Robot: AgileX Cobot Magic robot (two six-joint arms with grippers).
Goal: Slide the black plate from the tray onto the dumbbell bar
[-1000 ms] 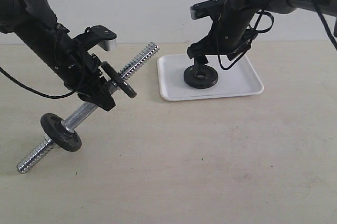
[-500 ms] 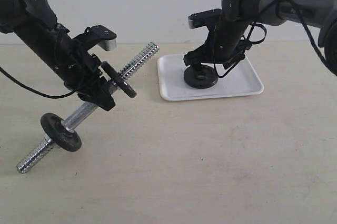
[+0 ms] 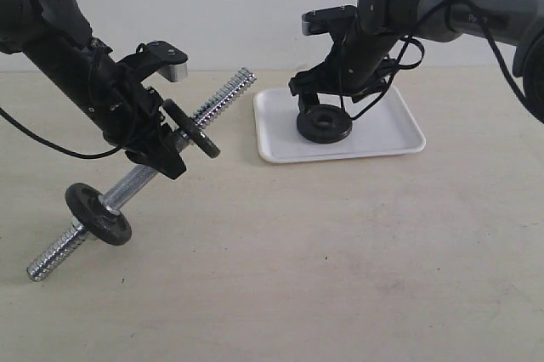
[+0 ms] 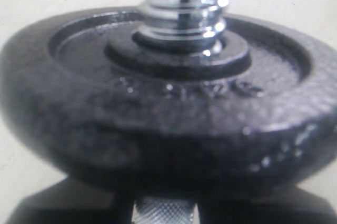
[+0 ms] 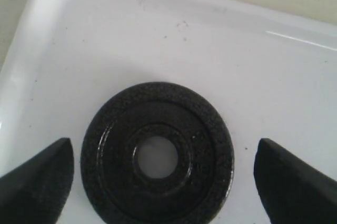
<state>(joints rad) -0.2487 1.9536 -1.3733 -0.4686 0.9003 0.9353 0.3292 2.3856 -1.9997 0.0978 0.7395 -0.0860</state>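
Note:
My left gripper (image 3: 167,136) is shut on the smooth middle of the dumbbell bar (image 3: 226,95) and holds it tilted, the far end higher. Two black discs ride on the bar: one (image 3: 192,129) right by the fingers and one (image 3: 99,213) toward the low end. In the left wrist view the nearer disc (image 4: 158,103) fills the picture, with the threaded bar (image 4: 181,3) running through it. The black plate (image 3: 324,125) lies flat in the white tray (image 3: 382,137). My right gripper (image 5: 163,179) hangs open just over the plate (image 5: 208,145), one finger (image 5: 37,182) on each side, not touching it.
The tray (image 5: 158,40) sits at the back right of the pale tabletop (image 3: 340,251), close to the wall. The bar's low threaded end (image 3: 51,257) rests near the table at the front left.
My right arm has turned and shifted slightly left above the plate, still open. The plate, the bar and the left arm have not moved.

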